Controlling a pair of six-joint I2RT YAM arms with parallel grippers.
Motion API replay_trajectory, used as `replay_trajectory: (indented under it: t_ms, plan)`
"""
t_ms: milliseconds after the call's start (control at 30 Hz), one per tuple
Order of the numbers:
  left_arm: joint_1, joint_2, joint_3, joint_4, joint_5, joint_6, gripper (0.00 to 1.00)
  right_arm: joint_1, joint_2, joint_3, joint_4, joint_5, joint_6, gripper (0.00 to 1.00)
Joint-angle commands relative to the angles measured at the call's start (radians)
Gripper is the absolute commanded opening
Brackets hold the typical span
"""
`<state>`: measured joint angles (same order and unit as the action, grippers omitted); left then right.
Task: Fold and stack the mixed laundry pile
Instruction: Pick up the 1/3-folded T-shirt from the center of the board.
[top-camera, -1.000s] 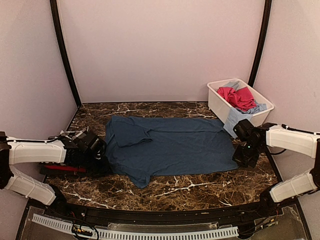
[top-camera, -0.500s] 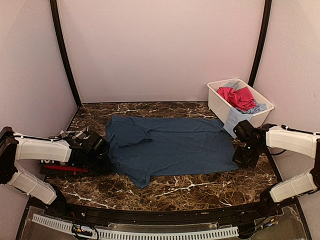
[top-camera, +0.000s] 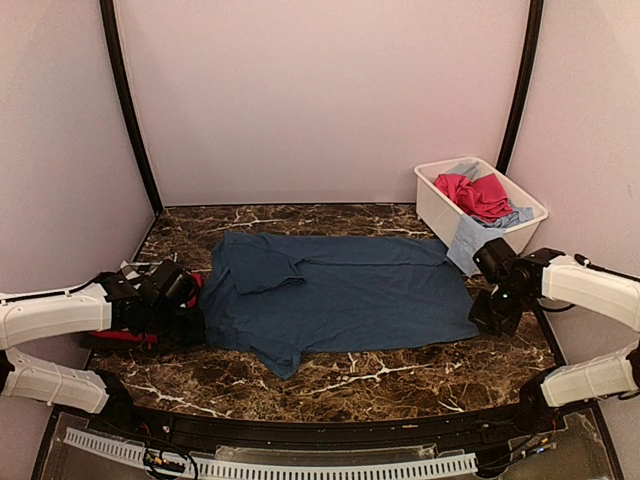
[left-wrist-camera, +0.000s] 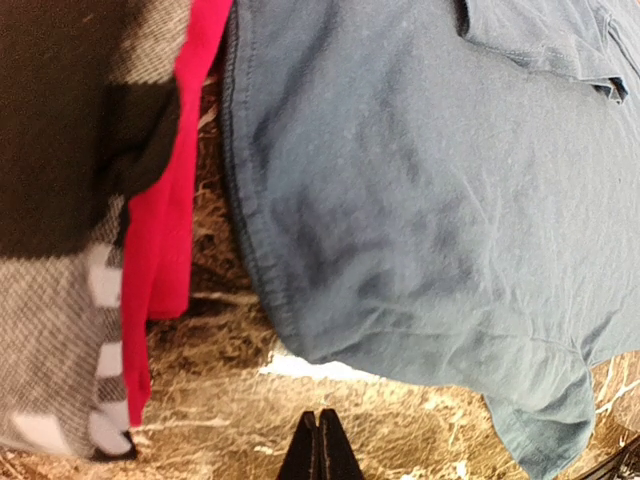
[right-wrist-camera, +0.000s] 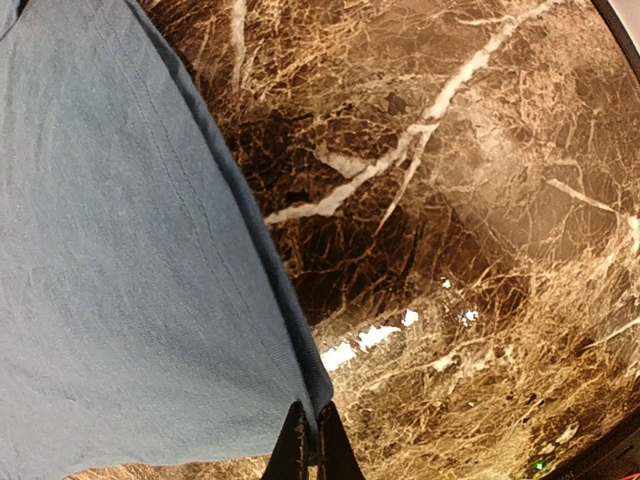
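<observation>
Left end effector (left-wrist-camera: 318, 446) newly closed

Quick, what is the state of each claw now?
Left claw: closed, no cloth seen between its tips.
Right claw: closed on the corner of the navy blue tee.

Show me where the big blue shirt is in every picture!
Top view: the navy blue tee lies spread flat mid-table.
Left wrist view: the navy blue tee fills the upper right.
Right wrist view: the navy blue tee covers the left side.
Shared landmark: the brown marble table beside its edge, in all three.
</observation>
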<state>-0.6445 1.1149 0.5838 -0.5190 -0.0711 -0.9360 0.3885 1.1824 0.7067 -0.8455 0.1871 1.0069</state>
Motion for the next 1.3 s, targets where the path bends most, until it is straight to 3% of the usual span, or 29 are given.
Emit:
replay_trajectory:
  t_ms: [0, 233, 267, 367, 567, 767, 1000, 1267]
  plan:
    - [-0.004, -0.04, 0.002, -0.096, -0.01, 0.007, 0.0, -0.005, -0.041, -0.013, -0.056, 0.01, 0.007, 0.0]
    - [0.016, -0.04, 0.035, -0.085, -0.006, 0.049, 0.0, -0.012, -0.038, 0.007, -0.052, 0.028, -0.011, 0.0]
    - [0.017, -0.031, 0.031, -0.061, 0.002, 0.056, 0.02, -0.013, -0.03, 0.005, -0.046, 0.026, -0.012, 0.0]
    - [0.017, 0.004, 0.015, -0.022, 0.047, 0.071, 0.22, -0.013, -0.013, 0.003, -0.033, 0.02, -0.011, 0.0]
    - [0.016, 0.059, -0.02, 0.083, 0.067, 0.08, 0.32, -0.013, -0.012, -0.013, -0.017, 0.013, -0.01, 0.0]
    - [0.015, 0.148, -0.031, 0.179, 0.068, 0.081, 0.31, -0.013, -0.009, -0.016, -0.015, 0.017, -0.008, 0.0]
    - [0.015, 0.202, -0.053, 0.199, 0.068, 0.068, 0.22, -0.014, -0.016, -0.015, -0.024, 0.025, -0.011, 0.0]
    - [0.015, 0.094, -0.076, 0.107, 0.042, 0.051, 0.29, -0.019, -0.016, -0.019, -0.02, 0.027, -0.014, 0.0]
